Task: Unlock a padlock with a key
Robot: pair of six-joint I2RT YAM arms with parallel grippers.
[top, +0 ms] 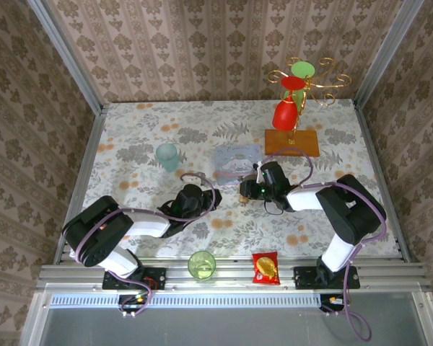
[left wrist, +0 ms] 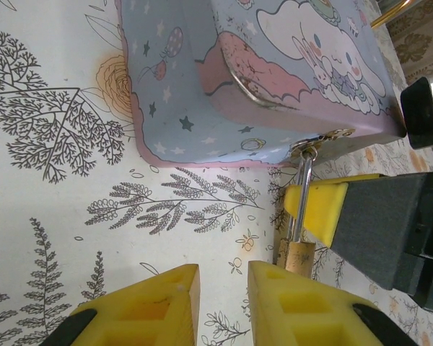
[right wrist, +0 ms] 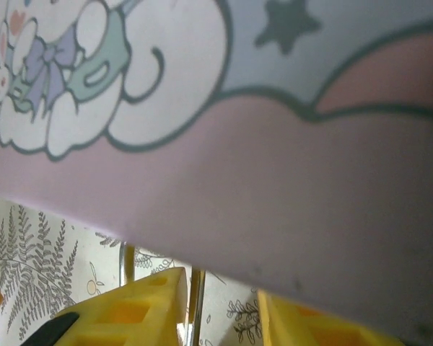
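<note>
The small brass padlock hangs by its thin silvery shackle from the hasp of the pale blue cartoon tin, its body resting on the floral cloth. My right gripper is open at the tin's front edge. The shackle runs between its yellow fingers, close against the left one. My left gripper is open just left of the padlock body, with only cloth in its narrow gap. In the top view both grippers, left and right, face each other across a gap below the tin. The key is out of view.
A teal cup stands left of the tin. A green cup and a red snack packet sit at the near edge. A gold stand with a red cup on an orange base is at the back right.
</note>
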